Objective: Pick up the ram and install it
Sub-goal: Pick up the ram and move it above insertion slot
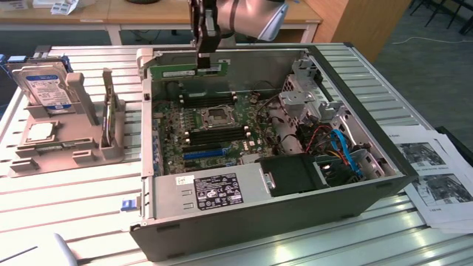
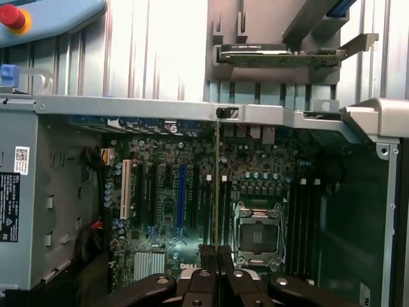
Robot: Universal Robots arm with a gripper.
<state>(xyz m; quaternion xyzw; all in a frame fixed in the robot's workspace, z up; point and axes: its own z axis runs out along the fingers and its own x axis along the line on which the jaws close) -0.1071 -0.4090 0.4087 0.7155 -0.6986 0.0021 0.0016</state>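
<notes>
Exterior view. The open computer case (image 1: 244, 216) lies on its side on a slatted metal table (image 1: 66, 205), motherboard (image 1: 214, 133) facing up. The gripper (image 1: 207, 65) hangs over the far edge of the case. Jaws pinch the ram (image 1: 174, 72): green stick held lengthwise and level, gripped nearer its end on the exterior view's right. The ram is in the air, above the board, clear of the slots beside the CPU socket (image 1: 219, 115). On the exterior view's left, well apart from the case, a hard drive (image 1: 46, 88) stands in a grey holder (image 1: 59, 144). Printed papers (image 1: 436, 177) lie on the exterior view's right.

Wrist view. Camera looks down into the case. The gripper (image 2: 217, 252) fingers are closed together on a thin strip running away from them; seen edge-on, probably the ram (image 2: 217, 179). It sits between the blue slot strip (image 2: 181, 198) and the CPU socket (image 2: 259, 233), over the board. A red button (image 2: 13, 16) shows on a pendant outside the case.
</notes>
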